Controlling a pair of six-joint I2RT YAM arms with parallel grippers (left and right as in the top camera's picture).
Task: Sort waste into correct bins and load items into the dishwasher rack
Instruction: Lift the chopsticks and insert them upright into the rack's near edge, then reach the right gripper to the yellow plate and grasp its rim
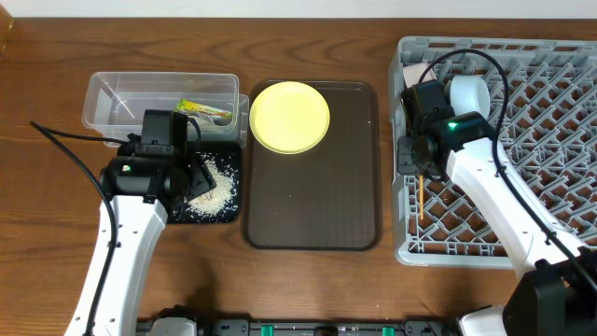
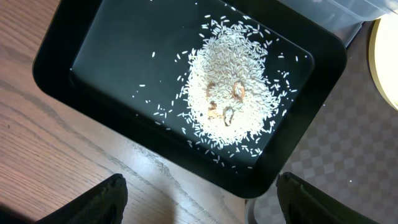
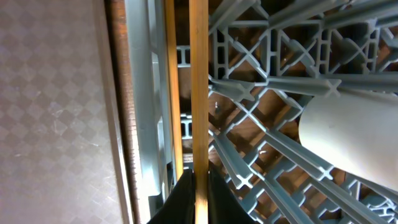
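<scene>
My left gripper [image 1: 198,177] [image 2: 202,202] is open and empty, just above the near edge of the black tray [image 1: 233,159] [image 2: 62,56]. The tray holds a heap of white rice grains [image 2: 233,93] [image 1: 213,189]. The clear tub [image 1: 103,93] behind it holds the green-and-yellow wrapper [image 1: 205,109]. The yellow plate [image 1: 290,116] lies on the brown serving tray. My right gripper [image 1: 420,175] [image 3: 200,186] is shut on a wooden chopstick [image 3: 199,93] [image 1: 422,198] at the left wall of the grey rack [image 1: 560,121] [image 3: 280,155]. A second chopstick [image 3: 172,93] lies beside it.
The dark brown serving tray [image 1: 312,205] [image 3: 50,112] lies between the black tray and the rack. A white round dish [image 1: 471,93] [image 3: 348,130] rests in the rack's back left corner. Small brown scraps [image 2: 238,91] sit in the rice. No blue bowl shows.
</scene>
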